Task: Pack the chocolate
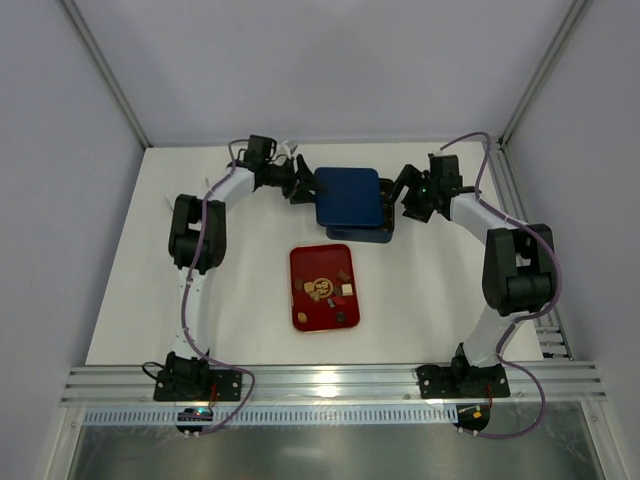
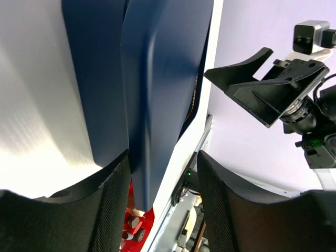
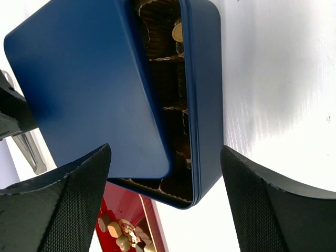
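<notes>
White table (image 1: 420,300), pale wall panels, two arms, one blue box, one red tray, loose chocolate.
One matte table with a metal rail at the near edge; two black-and-white arms reach to the far side. One square dark blue box (image 1: 384,233) with brown cells, its one smooth lid (image 1: 347,195) lying askew on top. Left gripper (image 2: 163,157) half open, lid edge between its fingers, not clamped. Right gripper (image 3: 165,149) spread wide beside the box, holding nothing. One glossy rectangular tray (image 1: 300,318) at centre holds the chocolate (image 1: 347,290): about seven small pieces, count unsure; one pale piece (image 3: 177,32) sits in a cell.
</notes>
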### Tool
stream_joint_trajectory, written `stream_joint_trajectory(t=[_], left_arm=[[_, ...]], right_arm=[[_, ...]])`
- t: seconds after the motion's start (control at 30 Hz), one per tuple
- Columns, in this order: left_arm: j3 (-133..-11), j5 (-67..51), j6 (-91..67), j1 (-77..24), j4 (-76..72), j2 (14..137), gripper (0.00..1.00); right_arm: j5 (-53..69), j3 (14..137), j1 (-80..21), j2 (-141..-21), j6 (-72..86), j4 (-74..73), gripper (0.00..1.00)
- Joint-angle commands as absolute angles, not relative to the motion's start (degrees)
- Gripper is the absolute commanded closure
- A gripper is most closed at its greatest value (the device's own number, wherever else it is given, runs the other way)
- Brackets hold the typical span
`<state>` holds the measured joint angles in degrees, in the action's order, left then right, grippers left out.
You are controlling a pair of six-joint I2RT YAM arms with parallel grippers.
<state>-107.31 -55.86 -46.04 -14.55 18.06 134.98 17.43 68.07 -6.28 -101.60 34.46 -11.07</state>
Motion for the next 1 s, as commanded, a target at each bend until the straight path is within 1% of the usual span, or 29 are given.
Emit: stream_joint_trajectory(t=[0.0, 0.2, 0.37, 0.97], left_arm=[[-110.8, -54.1, -42.5, -14.7, 23.5, 134.9, 0.49], [-113.3, -51.6, -40.5, -15.1, 27.4, 136.2, 0.51], [-117.2, -48.2, -38.3, -15.6, 32.2, 137.5, 0.52], [-129.5, -41.8, -32.7, -18.4, 44.5, 142.8, 0.56]], right_arm=[[16.1, 71.2, -6.9, -102.1, 32.5, -11.1, 0.16], [15.6, 72.2, -7.1, -102.9, 31.6, -11.7, 0.17], [15.0, 73.3, -7.6, -104.0, 31.2, -12.4, 0.2], [14.2, 75.1, -8.5, -106.7, 30.0, -13.4, 0.22]])
